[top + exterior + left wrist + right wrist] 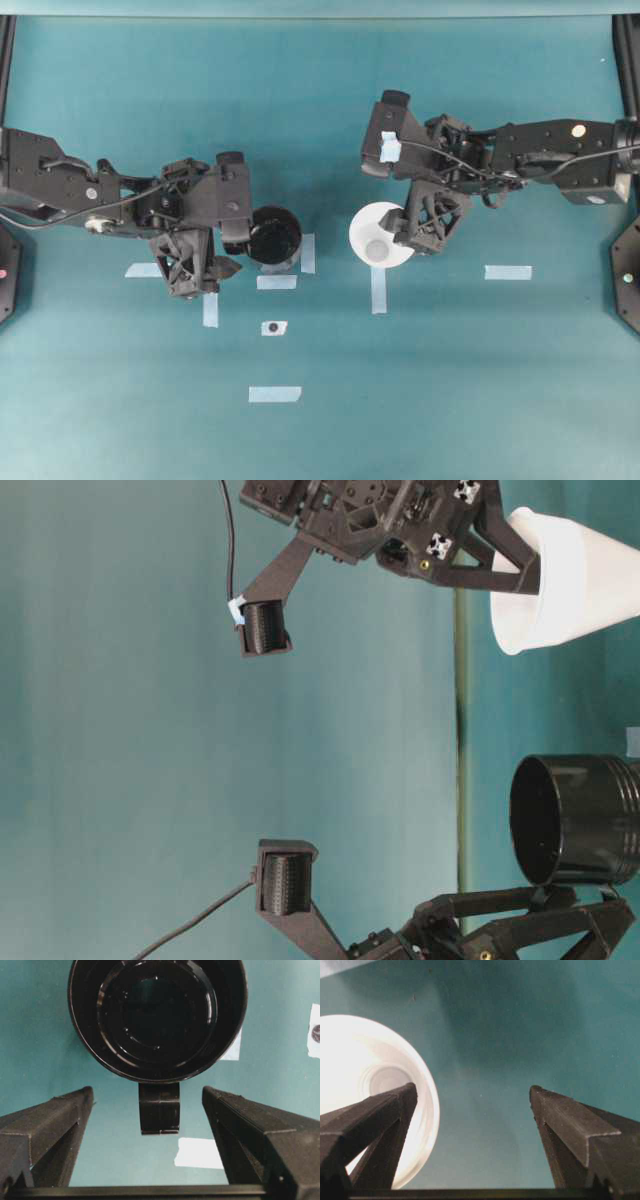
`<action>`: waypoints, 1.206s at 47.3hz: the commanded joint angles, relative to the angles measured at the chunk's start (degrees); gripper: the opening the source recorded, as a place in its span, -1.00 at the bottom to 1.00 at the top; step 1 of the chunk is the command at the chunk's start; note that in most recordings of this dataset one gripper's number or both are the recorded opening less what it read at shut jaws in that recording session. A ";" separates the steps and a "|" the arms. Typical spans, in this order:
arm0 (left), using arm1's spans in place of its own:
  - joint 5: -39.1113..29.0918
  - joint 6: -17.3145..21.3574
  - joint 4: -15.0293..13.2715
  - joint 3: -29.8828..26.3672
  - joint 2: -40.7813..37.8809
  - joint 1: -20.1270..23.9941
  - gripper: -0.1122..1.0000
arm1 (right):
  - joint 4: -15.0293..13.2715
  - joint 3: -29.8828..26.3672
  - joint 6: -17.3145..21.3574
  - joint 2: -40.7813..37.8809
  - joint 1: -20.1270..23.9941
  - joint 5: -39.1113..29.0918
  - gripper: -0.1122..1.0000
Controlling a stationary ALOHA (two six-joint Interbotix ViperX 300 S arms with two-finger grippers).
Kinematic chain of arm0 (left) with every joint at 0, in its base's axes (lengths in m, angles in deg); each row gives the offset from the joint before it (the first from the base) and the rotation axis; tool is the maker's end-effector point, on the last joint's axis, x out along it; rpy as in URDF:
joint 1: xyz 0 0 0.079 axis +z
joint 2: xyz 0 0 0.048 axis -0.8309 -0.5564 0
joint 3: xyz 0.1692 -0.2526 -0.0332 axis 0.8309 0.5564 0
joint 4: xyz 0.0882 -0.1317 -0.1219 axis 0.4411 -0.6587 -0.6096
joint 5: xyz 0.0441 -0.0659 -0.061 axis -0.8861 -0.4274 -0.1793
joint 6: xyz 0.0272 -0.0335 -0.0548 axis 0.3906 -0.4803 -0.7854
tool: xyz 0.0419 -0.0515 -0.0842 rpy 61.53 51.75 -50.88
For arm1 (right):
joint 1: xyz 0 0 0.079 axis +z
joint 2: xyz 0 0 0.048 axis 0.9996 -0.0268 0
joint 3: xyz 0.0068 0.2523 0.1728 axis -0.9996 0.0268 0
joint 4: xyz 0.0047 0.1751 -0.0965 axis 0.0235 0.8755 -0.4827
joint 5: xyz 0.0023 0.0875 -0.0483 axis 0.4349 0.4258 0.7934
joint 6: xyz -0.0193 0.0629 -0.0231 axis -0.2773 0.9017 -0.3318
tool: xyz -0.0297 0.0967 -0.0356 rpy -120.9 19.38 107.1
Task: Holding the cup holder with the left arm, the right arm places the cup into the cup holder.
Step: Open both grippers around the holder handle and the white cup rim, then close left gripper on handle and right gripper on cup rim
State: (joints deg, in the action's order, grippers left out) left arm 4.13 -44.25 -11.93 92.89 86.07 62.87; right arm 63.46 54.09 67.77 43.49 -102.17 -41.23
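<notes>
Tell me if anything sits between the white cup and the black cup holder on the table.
Nothing visible does. Between the cup and the cup holder the overhead view shows only bare teal table and a flat tape strip beside the holder.

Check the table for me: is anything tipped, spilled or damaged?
Nothing stands out. The glossy black cup holder and the white conical paper cup both stand upright, mouths up and apart. The left gripper and right gripper are open, holding nothing.
</notes>
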 commanded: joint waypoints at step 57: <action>-3.60 -0.44 0.09 -3.25 1.23 -1.05 -0.40 | 2.55 -4.31 0.26 1.41 1.58 -6.42 -0.62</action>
State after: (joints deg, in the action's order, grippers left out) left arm 0.09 -44.77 -11.93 90.78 85.71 62.08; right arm 65.83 51.28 67.77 43.49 -100.77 -46.85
